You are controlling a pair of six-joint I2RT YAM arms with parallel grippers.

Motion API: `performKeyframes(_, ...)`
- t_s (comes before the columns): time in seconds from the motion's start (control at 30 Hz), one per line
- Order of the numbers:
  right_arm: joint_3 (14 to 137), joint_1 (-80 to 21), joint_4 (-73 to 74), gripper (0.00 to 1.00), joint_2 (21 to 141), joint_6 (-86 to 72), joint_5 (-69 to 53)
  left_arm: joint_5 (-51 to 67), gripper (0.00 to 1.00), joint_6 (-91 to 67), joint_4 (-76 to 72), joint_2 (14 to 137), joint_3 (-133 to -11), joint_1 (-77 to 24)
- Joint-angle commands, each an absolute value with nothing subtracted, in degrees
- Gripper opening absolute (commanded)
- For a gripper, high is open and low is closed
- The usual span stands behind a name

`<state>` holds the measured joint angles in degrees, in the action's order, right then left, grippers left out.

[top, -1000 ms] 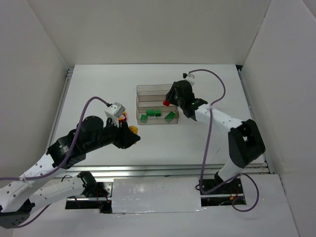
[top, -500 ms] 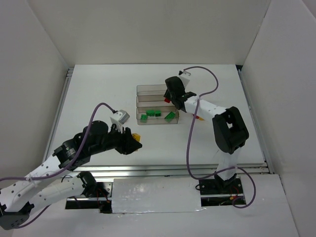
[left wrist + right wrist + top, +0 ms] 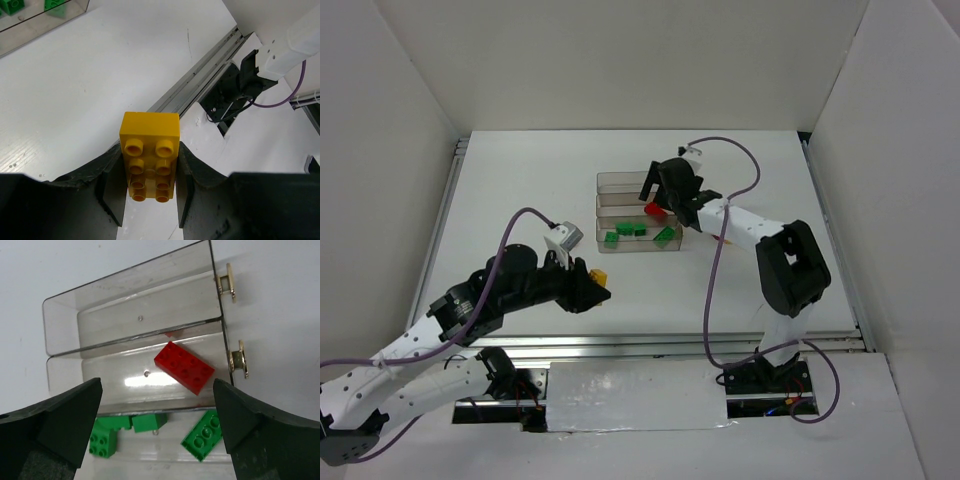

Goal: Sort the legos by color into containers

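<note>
**While red lies in its trough, yellow waits in the left gripper**

Since the right gripper (image 3: 157,407) hangs over the tray (image 3: 125,310) with its fingers spread wide and nothing between them, the step in hand reads as the release of a red piece. The red brick (image 3: 184,367) lies slantwise on the floor of the middle trough (image 3: 620,207), clear of both fingers. Just near of it, the near trough (image 3: 642,243) holds the green bricks (image 3: 202,435), several of them. The far trough (image 3: 625,183) shows no brick at all.

The left gripper (image 3: 150,172) sits to the near left of the tray, over the bare table (image 3: 520,190). It is clamped on the yellow brick (image 3: 150,150), studs facing the wrist camera, one finger pressed to each long side.

Yellow looks to be the next piece to place, and the far trough is the likely home for it. That calls for the left arm to hold the brick out near the tray, for the right gripper to take and carry to the far trough. The left gripper should let go only once the right one has closed on the brick. The right arm sits over the tray, so it probably needs to come left and near first, toward the left gripper, to take the yellow brick.
</note>
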<state>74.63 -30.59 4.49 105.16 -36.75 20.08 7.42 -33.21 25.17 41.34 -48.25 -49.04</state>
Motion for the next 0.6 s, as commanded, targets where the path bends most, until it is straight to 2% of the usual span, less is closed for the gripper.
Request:
performKeyframes(0.0,72.8,-30.9,-0.2,1.00,98.1,-35.1,14.0,8.7,0.00,-32.8,21.6,40.4,-49.0,-49.0)
performKeyframes(0.1,70.6,-30.1,-5.0,1.00,93.4,-29.6,-4.3,11.5,0.00,-32.4,19.7,40.0,-48.8,-49.0)
performKeyframes(0.13,68.0,-29.9,-6.8,1.00,90.1,-27.9,-18.7,12.9,0.00,-32.3,18.7,39.7,-48.5,-49.0)
performKeyframes(0.27,58.1,-30.1,-20.4,1.00,80.9,-30.3,-47.9,24.5,0.00,-31.5,10.2,35.9,-46.0,-48.9)
performKeyframes(0.3,55.2,-30.4,-29.5,1.00,78.9,-36.8,-50.4,28.1,0.00,-31.6,8.5,35.2,-45.1,-48.9)
performKeyframes(0.37,47.5,-32.5,-36.0,0.99,72.2,-43.7,-50.5,30.5,0.00,-31.8,5.9,33.6,-44.9,-49.0)
performKeyframes(0.57,38.7,-40.4,-40.5,1.00,57.2,-46.0,-46.3,35.7,0.00,-31.6,2.7,34.5,-45.0,-48.9)
